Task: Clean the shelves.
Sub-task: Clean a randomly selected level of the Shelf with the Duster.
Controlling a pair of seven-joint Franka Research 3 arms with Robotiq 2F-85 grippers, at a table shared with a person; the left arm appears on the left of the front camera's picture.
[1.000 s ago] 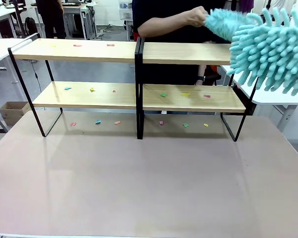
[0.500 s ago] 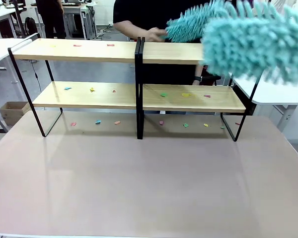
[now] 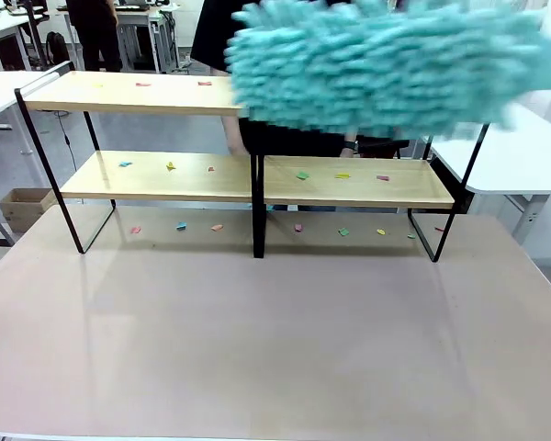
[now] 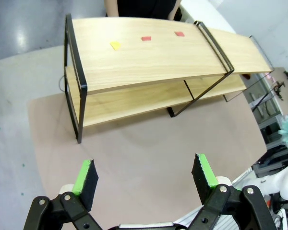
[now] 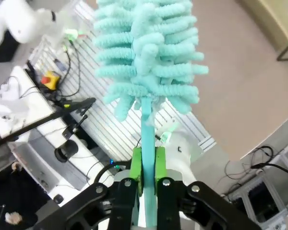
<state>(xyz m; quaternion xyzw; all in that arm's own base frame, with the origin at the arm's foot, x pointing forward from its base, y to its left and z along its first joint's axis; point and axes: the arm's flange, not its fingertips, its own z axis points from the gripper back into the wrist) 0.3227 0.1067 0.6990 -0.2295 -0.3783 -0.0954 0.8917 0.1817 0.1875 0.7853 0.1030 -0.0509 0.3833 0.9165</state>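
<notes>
Currently, your right fingers point(image 5: 136, 165) pinch the thin handle of a teal duster point(image 5: 146, 57). Its fluffy head extends straight out beyond the fingertips. In the front view the head appears blurred in front of the upper right board.

Your left fingers point(image 4: 86, 175) stand spread with nothing between them, above the counter point(image 4: 134, 143). The shelves point(image 4: 153, 57) stand well ahead of these fingers on the counter's far part. Small coloured scraps point(image 4: 145, 39) lie on the boards. A person point(image 4: 139, 7) stands beyond the shelves.

Shelves point(image 3: 165, 179) at table point(image 3: 257, 349) far edge; duster point(image 3: 376, 64) before upper right board; person point(image 3: 298, 140) behind.
</notes>
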